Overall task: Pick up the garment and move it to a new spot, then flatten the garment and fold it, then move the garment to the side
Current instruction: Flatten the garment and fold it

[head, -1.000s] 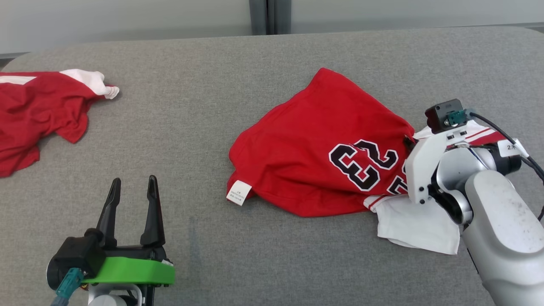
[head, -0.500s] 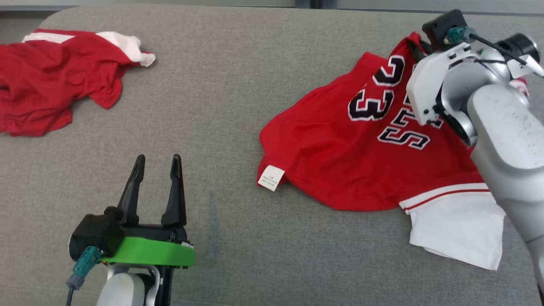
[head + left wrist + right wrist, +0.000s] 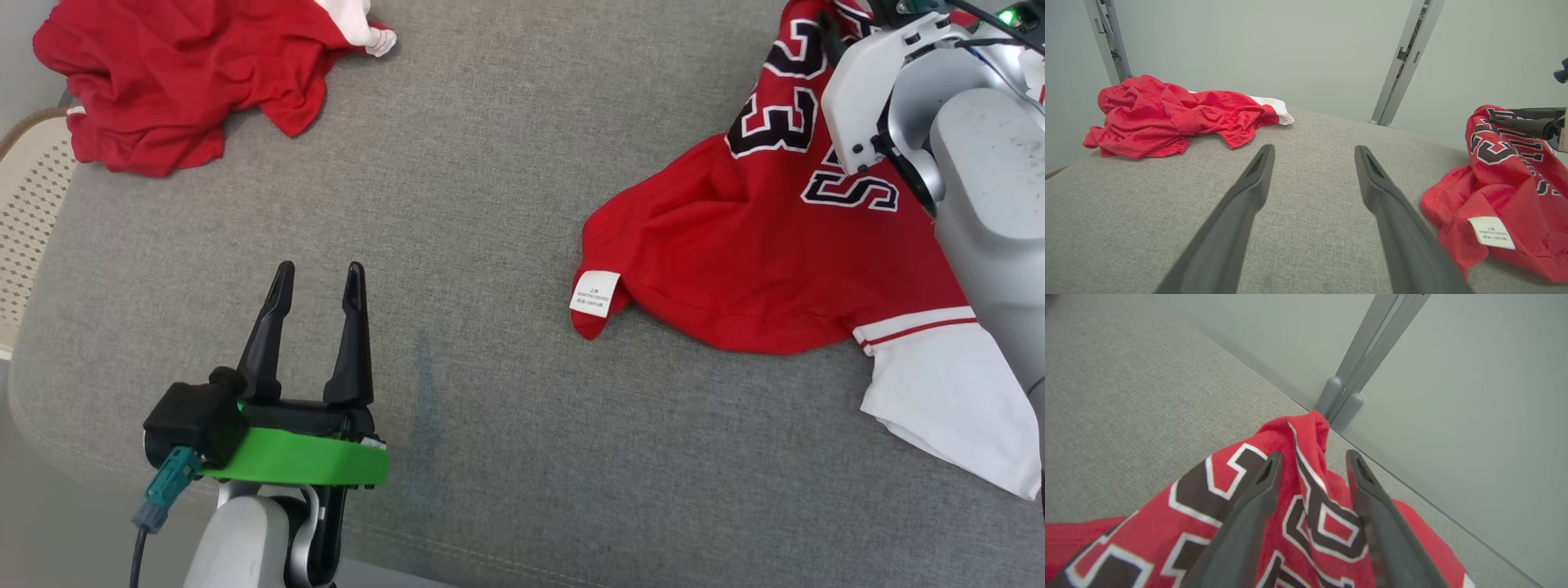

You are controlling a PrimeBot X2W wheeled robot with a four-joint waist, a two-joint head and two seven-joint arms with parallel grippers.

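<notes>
Near-left, the left tool (image 3: pixel 318 268) idles, spread wide and empty. The red jersey (image 3: pixel 759 245) now lies stretched along the counter's (image 3: pixel 457 204) right side. At its far edge the right tool (image 3: pixel 1312 455) just let go, but the move isn't done yet. Flattening next, I'd guess.

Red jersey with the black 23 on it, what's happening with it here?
The right gripper has its dark fingers parted around a raised fold at the far end of the red jersey with black 23 lettering; the rest lies on the grey fabric-covered table. The left gripper hovers open and empty. A second, crumpled red garment sits at the far left. No folding is done yet.
</notes>
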